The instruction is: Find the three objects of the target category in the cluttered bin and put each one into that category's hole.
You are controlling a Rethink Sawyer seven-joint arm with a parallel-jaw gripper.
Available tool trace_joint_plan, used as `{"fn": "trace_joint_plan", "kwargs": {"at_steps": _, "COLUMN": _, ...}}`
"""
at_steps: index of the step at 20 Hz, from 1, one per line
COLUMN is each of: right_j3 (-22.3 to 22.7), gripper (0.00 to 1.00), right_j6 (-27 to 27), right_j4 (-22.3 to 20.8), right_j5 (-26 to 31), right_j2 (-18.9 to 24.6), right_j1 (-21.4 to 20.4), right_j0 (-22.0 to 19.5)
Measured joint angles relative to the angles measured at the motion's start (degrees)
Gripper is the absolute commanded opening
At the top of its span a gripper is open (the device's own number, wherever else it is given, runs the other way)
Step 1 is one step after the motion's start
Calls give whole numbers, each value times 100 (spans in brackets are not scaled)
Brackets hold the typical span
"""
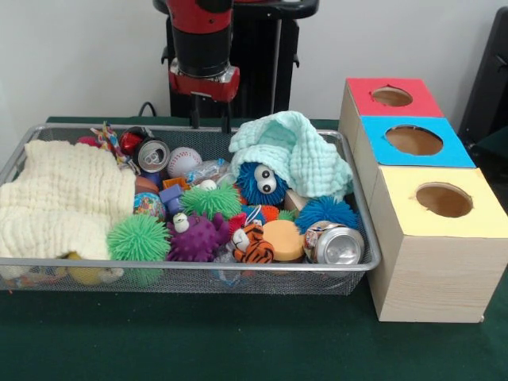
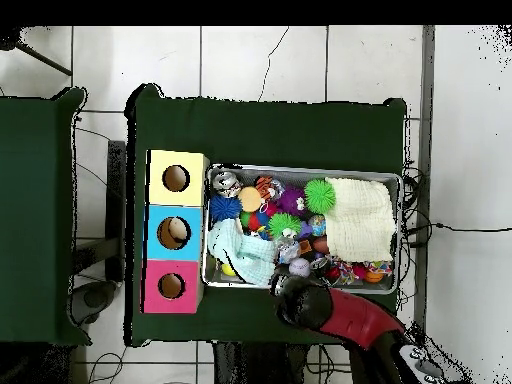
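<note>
red-black arm's tool (image 1: 210,123) | above wire bin's (image 1: 361,230) far rim — touching nothing | opening: cannot tell

A wire bin (image 2: 398,232) of toys sits beside 3 boxes: yellow (image 2: 176,178), blue (image 2: 174,233), red (image 2: 171,286).

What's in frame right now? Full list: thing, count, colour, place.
wire bin: 1, silver mesh, on the green table
sorting box: 1, wood, beside the bin; holes topped red, blue, yellow
cream cloth: 1, over one end of the bin
mint cloth: 1, at the end nearest the box
drink cans: 2, silver ends; one at the front corner, one at the back
baseball: 1, white, at the back
spiky balls: green 2, blue 2, one with eyes, purple 1
tiger toy: 1, orange striped, front
orange disc: 1, front
arm: red and black; claw above the bin's back rim
</note>
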Motion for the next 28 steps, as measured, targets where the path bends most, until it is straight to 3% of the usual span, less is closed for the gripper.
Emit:
{"fn": "trace_joint_plan", "kwargs": {"at_steps": 15, "right_j3": -270, "gripper": 100, "right_j6": 0, "right_j4": -262, "right_j5": 21, "right_j2": 2, "right_j1": 19, "right_j0": 14}}
{"fn": "trace_joint_plan", "kwargs": {"at_steps": 28, "right_j3": -742, "gripper": 100, "right_j6": 0, "right_j4": -287, "right_j5": 740, "right_j2": 84, "right_j1": 31, "right_j0": 53}}
